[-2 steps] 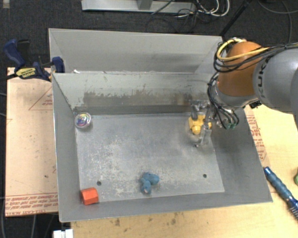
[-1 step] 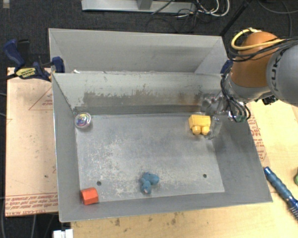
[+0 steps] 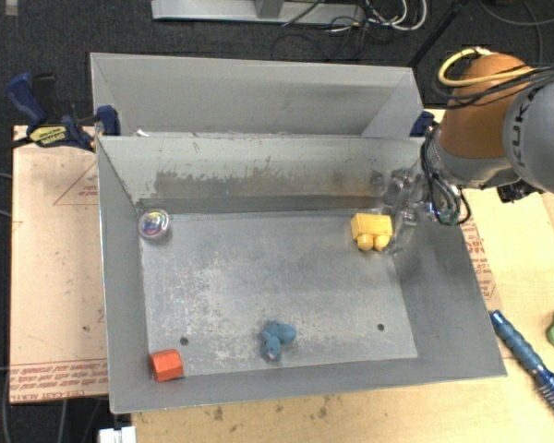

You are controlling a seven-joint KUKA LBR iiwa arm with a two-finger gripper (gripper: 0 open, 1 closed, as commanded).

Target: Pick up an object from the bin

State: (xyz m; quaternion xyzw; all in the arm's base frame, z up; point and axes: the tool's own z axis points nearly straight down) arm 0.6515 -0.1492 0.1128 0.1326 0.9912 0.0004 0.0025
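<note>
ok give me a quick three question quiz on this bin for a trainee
1. True or false: the orange block lies in the lower left corner of the bin as the camera sees it.
2. What colour is the thing nearest the gripper? A blue, B yellow, C orange.
3. Fill in: the loose things on the bin floor number ____.
Key: 1 true; 2 B, the yellow piece; 3 four.

The arm [image 3: 499, 127] runs off the right edge; the shiny round thing [image 3: 153, 223] in the far-left corner is too small to identify.
</note>
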